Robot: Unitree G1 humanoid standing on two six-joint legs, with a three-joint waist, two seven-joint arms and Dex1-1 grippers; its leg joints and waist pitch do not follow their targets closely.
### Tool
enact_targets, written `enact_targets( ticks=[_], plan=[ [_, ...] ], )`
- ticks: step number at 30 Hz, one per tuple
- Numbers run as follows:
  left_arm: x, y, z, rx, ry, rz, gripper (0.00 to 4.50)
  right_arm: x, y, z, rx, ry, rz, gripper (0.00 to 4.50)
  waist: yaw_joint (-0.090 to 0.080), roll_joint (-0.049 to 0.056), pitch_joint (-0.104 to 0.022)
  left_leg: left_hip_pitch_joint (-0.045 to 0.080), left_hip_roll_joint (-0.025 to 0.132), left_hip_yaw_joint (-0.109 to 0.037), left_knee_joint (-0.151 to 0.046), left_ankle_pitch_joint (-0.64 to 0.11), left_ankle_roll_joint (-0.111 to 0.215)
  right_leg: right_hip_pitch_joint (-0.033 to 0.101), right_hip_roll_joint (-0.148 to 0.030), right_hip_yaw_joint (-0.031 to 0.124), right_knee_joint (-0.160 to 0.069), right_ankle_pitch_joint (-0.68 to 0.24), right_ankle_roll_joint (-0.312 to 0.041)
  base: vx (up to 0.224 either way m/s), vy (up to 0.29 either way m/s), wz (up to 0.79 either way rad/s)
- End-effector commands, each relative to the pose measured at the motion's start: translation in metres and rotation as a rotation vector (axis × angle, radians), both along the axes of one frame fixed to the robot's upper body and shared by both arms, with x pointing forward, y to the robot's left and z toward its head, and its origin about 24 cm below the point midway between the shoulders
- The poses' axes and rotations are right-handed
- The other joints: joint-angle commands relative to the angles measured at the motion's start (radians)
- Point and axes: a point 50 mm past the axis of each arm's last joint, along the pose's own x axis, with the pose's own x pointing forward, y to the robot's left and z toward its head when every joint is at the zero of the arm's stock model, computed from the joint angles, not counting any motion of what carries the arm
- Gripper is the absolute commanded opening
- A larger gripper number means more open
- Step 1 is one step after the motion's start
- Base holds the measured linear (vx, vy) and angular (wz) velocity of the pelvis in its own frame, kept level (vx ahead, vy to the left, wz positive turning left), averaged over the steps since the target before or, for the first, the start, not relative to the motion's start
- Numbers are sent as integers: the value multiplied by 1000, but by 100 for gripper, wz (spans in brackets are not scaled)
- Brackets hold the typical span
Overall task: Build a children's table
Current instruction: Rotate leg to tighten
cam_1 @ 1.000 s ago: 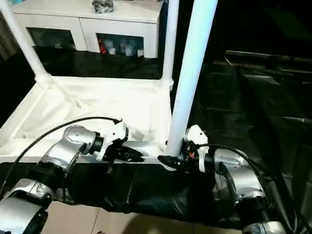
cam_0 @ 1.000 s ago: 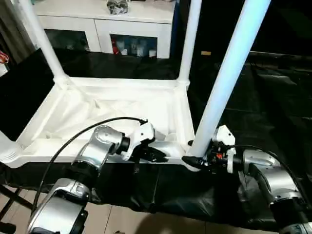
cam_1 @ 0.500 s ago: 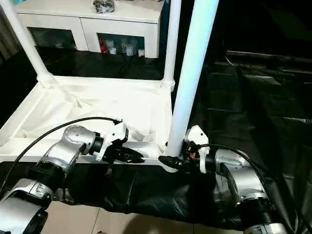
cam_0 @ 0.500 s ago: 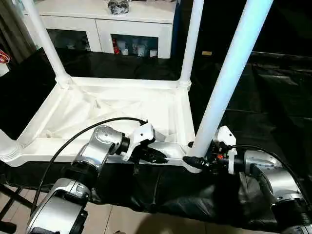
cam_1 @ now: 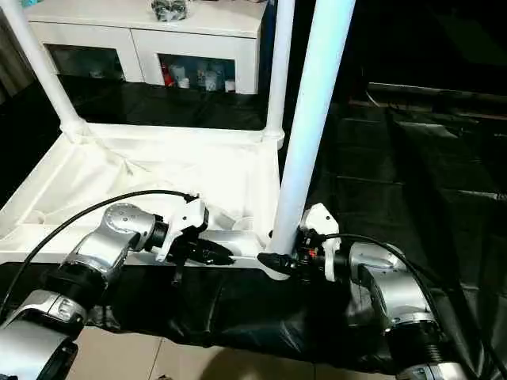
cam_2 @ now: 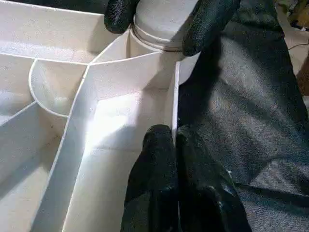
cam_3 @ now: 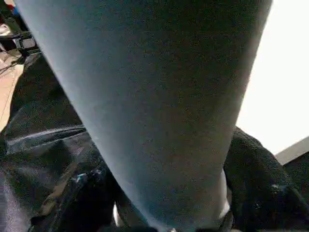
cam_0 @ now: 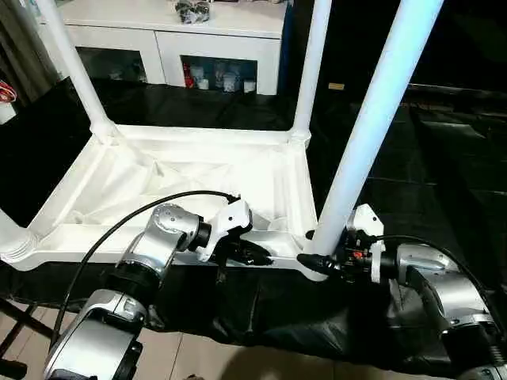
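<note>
The white children's table lies upside down, its ribbed underside (cam_0: 190, 178) facing up. Two legs stand in the far sockets, one on the left (cam_0: 75, 71) and one on the right (cam_0: 309, 63). Another leg (cam_0: 9, 233) rises at the near left corner. The near right leg (cam_0: 372, 119) stands in its corner socket, and my right gripper (cam_0: 317, 261) is shut around its base. My left gripper (cam_2: 175, 137) is shut on the table's near rim (cam_2: 175, 96), just left of that socket. The right gripper's black fingers (cam_2: 207, 24) flank the leg's base (cam_2: 161, 19).
The big table with a black sheet (cam_0: 444, 158) carries the work and stretches away to the right. A white cabinet with glass doors (cam_0: 174, 39) stands behind. Pale floor (cam_0: 198, 356) shows below the near edge. A black cable (cam_0: 142, 210) loops over my left forearm.
The camera has shifted slightly since a second ago. Both grippers keep their holds, and the table and its legs stay in place.
</note>
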Motion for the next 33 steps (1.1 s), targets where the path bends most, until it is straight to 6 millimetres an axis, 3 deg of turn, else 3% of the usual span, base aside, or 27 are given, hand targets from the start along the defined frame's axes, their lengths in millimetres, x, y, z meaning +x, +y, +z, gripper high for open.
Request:
enact_targets(
  ticks=[1,13,14,15,16,17,18,21,25,33],
  plan=[
    [3,-20,13,-96,-55,-18,0,-14,35,-2,53,35,212,261,-1,-17,-45,-1,38,-7,-58,-128,90,48,-78,55,-73,-204,-188,0,0,0],
    [3,-20,13,-96,-55,-18,0,-14,35,-2,53,35,212,261,-1,-17,-46,-1,38,-7,-56,-121,95,48,-77,54,-71,-188,-193,0,0,0],
    [10,-38,12,-104,-95,93,0,5,51,-14,38,22,-26,261,0,-11,-46,-1,38,-8,-57,-120,93,48,-78,54,-71,-188,-192,0,0,0],
    [10,-38,12,-104,-95,93,0,5,51,-14,38,22,-26,261,-6,-12,-44,-2,38,-7,-58,-120,85,43,-78,56,-71,-190,-194,0,0,0],
    [13,-49,12,-109,-114,160,0,19,67,-21,31,21,-197,261,-14,-16,-42,0,35,-12,-64,-147,55,43,-79,52,-77,-245,-187,0,0,0],
    [14,-56,11,-109,-126,210,0,27,79,-25,22,28,-319,260,-28,-10,-37,0,33,-17,-70,-188,22,43,-82,49,-82,-329,-171,0,0,0],
    [14,-57,11,-108,-125,222,0,31,84,-26,21,29,-363,260,-45,-11,-35,0,31,-20,-73,-224,-4,42,-81,48,-89,-400,-150,0,0,0],
    [15,-57,10,-106,-123,223,0,32,84,-25,21,28,-367,260,-48,-10,-36,10,32,-16,-70,-248,17,36,-79,55,-101,-397,-137,0,0,0],
    [16,-58,10,-101,-129,243,0,34,86,-26,20,24,-389,260,-47,-14,-38,3,30,-13,-68,-213,50,42,-77,58,-91,-323,-155,0,0,0],
    [15,-64,8,-97,-145,263,0,37,93,-26,7,-7,-428,260,-51,-12,-36,5,32,-14,-71,-230,43,39,-76,58,-92,-336,-161,0,0,0]
  ],
)
